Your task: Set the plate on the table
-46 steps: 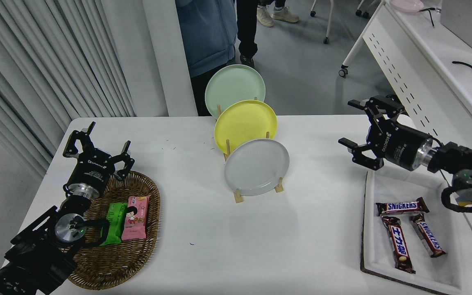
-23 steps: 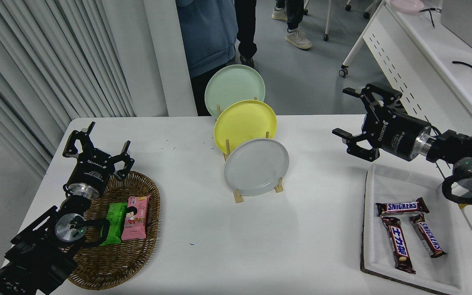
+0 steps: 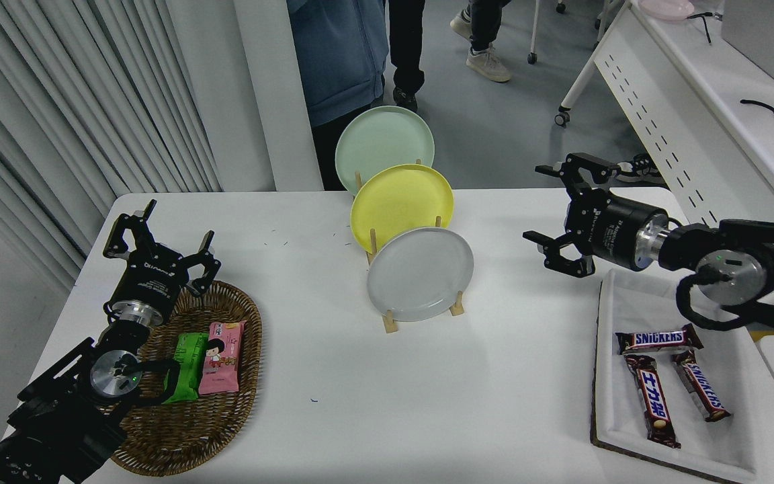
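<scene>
The plate — round, matte, light grey — is standing on edge in a wooden rack on the table. The right gripper is hovering to its right, fingers spread, grasping nothing. A wicker basket is holding two snack packets — the left gripper, splayed, is parked over its far rim.

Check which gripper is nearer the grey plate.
Right. The right gripper hangs open just right of the grey plate; the left gripper sits parked, open, far left over the basket.
</scene>
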Controlling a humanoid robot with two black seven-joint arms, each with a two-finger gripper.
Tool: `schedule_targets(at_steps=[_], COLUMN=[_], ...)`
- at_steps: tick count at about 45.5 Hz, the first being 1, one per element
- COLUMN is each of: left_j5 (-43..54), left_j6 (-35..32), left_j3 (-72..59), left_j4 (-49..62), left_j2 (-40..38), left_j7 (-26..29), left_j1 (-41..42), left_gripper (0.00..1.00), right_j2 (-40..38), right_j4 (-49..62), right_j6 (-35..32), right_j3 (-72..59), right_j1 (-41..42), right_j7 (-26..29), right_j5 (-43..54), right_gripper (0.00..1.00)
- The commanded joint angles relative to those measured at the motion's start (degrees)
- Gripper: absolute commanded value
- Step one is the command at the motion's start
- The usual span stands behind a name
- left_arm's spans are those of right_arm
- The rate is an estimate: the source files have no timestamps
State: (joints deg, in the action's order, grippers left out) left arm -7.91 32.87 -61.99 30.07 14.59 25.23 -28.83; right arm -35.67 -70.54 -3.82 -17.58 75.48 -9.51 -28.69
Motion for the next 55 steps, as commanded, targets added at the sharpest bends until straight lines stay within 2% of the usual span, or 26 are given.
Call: schedule_targets(at_steps=[1, 19, 24, 27, 34, 55], left_j5=[0.00, 0.00, 0.00, 0.00, 0.00, 0.00], left_j6=[0.00, 0.00, 0.00, 0.00, 0.00, 0.00], left_j3=[-0.06, 0.02, 0.02, -0.06, 0.02, 0.02], left_j4=[-0.02, -0.02, -0.02, -0.01, -0.01, 0.07], left_j2=[0.00, 0.00, 0.00, 0.00, 0.00, 0.00], left_j7=[0.00, 0.00, 0.00, 0.00, 0.00, 0.00], left_j1=[0.00, 0.00, 0.00, 0.00, 0.00, 0.00], left_gripper=[1.00, 1.00, 1.00, 1.00, 1.00, 1.00], right_j2=[3.33, 9.83, 11.68, 13.17, 15.37, 18.54], right_j4=[-0.12, 0.58, 0.76, 1.37, 1.64, 3.13], right_j6=[8.30, 11.73, 14.97, 19.37, 22.71, 24.03], right_j3=[1.67, 1.76, 2.72, 4.57, 6.15, 7.65], right_j1=[1.07, 2.48, 2.13, 1.25, 0.28, -0.07], right_j7=[4.32, 4.32, 4.32, 4.32, 4.32, 4.32], right_j5=[-0.49, 0.12, -0.23, -0.67, -0.49, -0.76], right_gripper=[0.99, 0.99, 0.99, 0.99, 0.99, 0.99])
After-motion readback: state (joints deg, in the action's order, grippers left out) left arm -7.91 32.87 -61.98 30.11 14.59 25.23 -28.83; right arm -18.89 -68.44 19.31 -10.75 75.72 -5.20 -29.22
